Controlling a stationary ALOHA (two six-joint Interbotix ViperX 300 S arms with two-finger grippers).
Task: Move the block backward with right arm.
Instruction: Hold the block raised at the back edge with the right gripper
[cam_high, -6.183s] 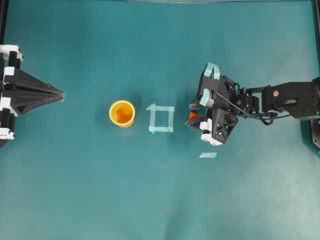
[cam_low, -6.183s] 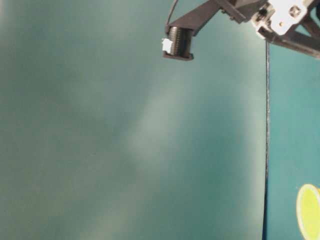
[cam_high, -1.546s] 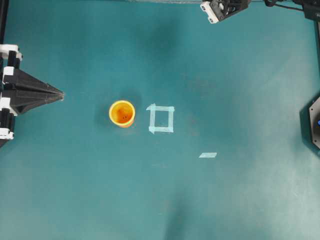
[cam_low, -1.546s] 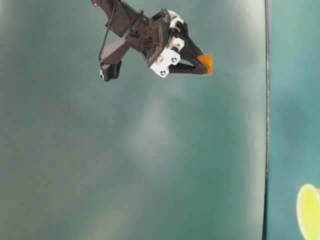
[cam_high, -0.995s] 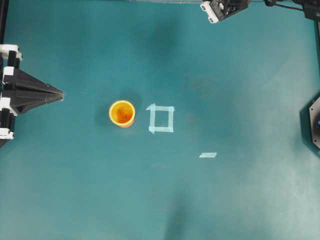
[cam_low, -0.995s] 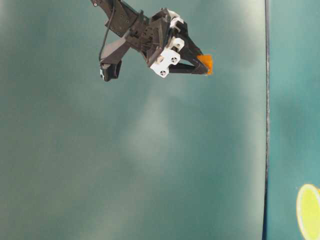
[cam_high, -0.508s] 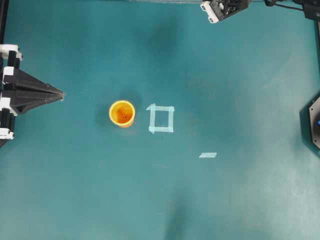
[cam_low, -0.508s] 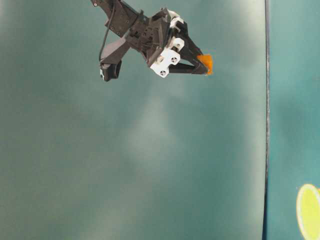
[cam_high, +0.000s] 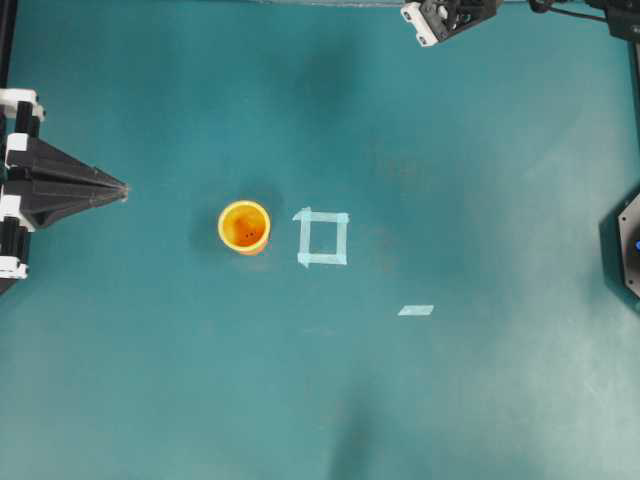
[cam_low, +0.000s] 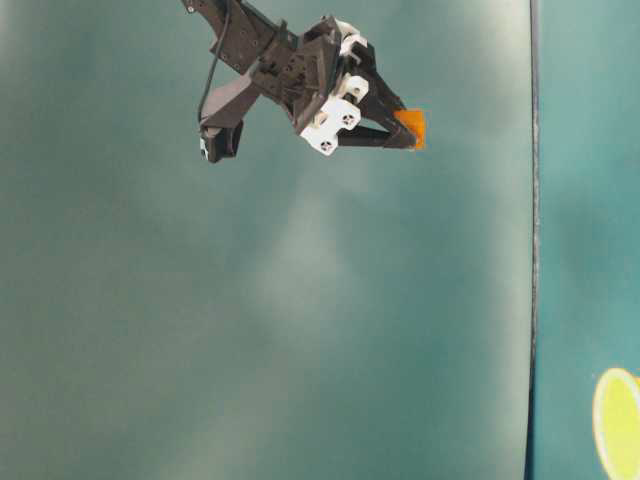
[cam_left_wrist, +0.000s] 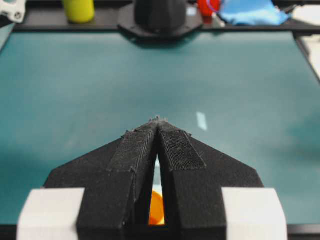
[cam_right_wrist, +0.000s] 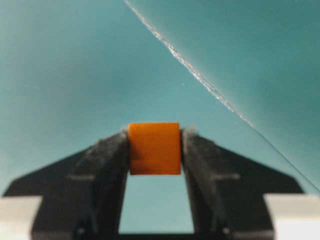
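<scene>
Right pincer (cam_right_wrist: 155, 150): clamps the small orange cube block (cam_right_wrist: 154, 148) at its tips.
Left pincer (cam_left_wrist: 158, 121): closed, holding nothing.

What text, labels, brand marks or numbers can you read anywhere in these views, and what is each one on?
None can be read in any view.
The orange block has plain faces, no print.
The yellow-orange cup shows no lettering.
The tape square and tape strip are blank.
The yellow, red and blue items beyond the table's far edge in the left wrist view are too blurred to tell.

Teal table (cam_high: 150, 380): cup (cam_high: 245, 227), tape square (cam_high: 323, 238), strip (cam_high: 416, 310).
</scene>
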